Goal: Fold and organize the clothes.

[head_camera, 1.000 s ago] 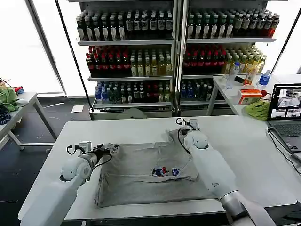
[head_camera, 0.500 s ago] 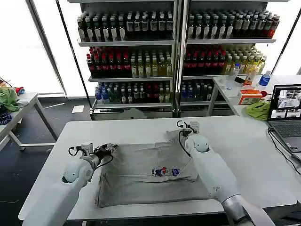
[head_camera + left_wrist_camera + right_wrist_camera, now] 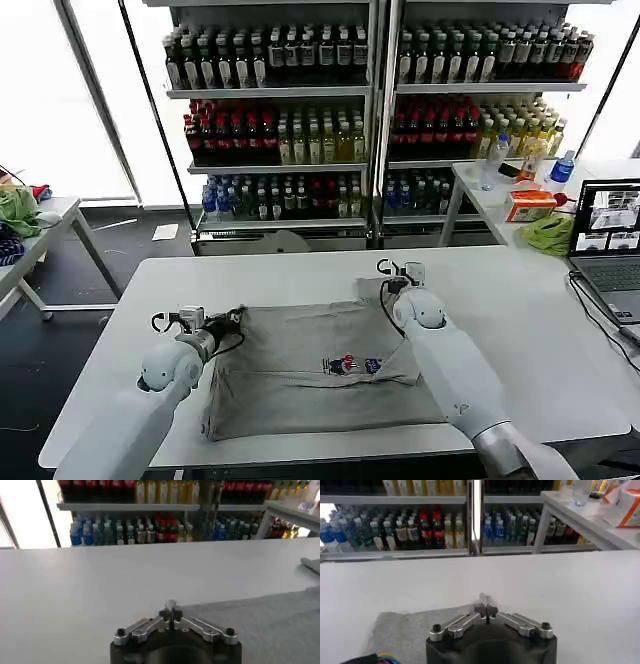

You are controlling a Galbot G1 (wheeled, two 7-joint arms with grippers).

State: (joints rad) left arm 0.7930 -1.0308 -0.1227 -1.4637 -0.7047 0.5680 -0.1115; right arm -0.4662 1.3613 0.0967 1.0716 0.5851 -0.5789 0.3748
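Shirt (image 3: pixel 310 375) spread on the white table (image 3: pixel 530 330), pinched at both far corners.

Grey cloth with a small coloured chest print (image 3: pixel 352 365) is laid flat across the middle of the table, its lower hem near the front edge. The left gripper (image 3: pixel 232 317) is closed on the shirt's far left corner, and the right gripper (image 3: pixel 390 283) is closed on its far right corner, fingers (image 3: pixel 485 611) pressed together over the fabric.
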